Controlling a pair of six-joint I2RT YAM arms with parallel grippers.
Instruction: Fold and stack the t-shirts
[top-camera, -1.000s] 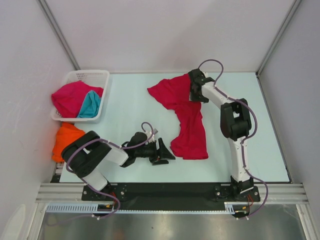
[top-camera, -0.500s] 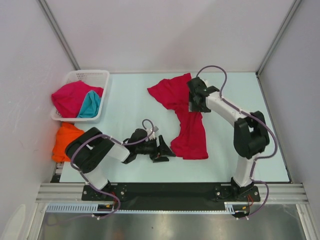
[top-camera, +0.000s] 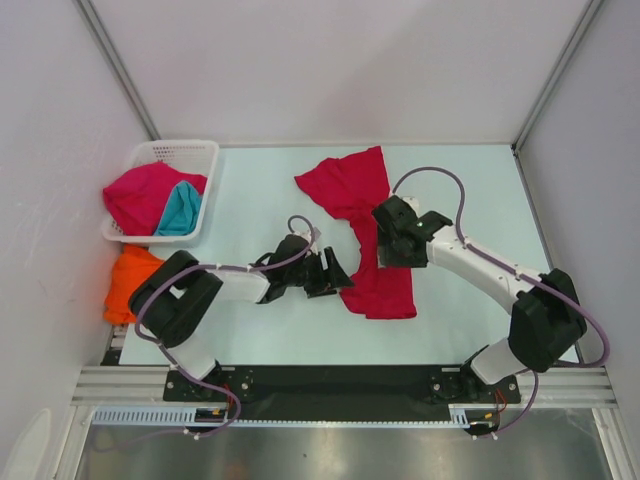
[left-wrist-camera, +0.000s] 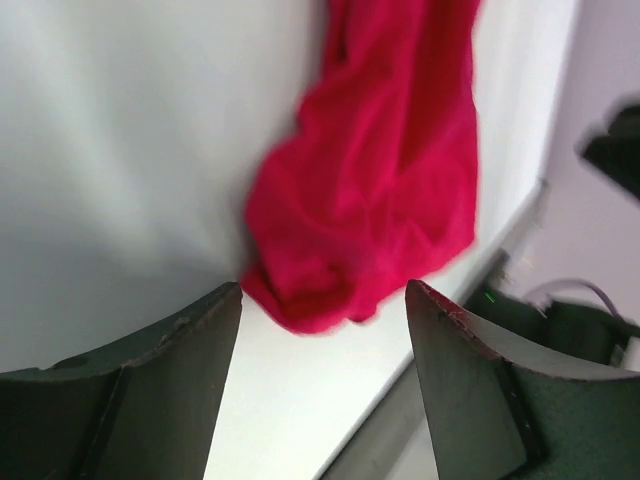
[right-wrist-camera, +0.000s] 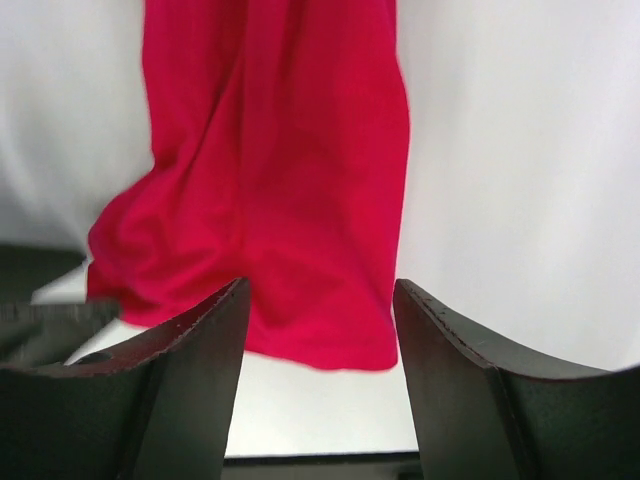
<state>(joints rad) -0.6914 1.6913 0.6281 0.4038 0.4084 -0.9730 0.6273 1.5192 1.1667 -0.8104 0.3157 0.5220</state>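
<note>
Crimson t-shirt (top-camera: 350, 186) lies stretched long and rumpled across the table (top-camera: 500, 200)

A robot lab cell: white panels (top-camera: 330, 70) wall in the table (top-camera: 260, 200) under the left gripper (top-camera: 338, 278) and right gripper (top-camera: 386, 254), with an aluminium rail (top-camera: 570, 385) behind them.

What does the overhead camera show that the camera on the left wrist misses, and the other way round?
Overhead only: the white basket holding a crimson shirt and a teal shirt, and the orange shirt beside it. Left wrist only: its own open fingers close up, framing a bunched cloth end. Both: the other crimson shirt, lying on the table.
</note>
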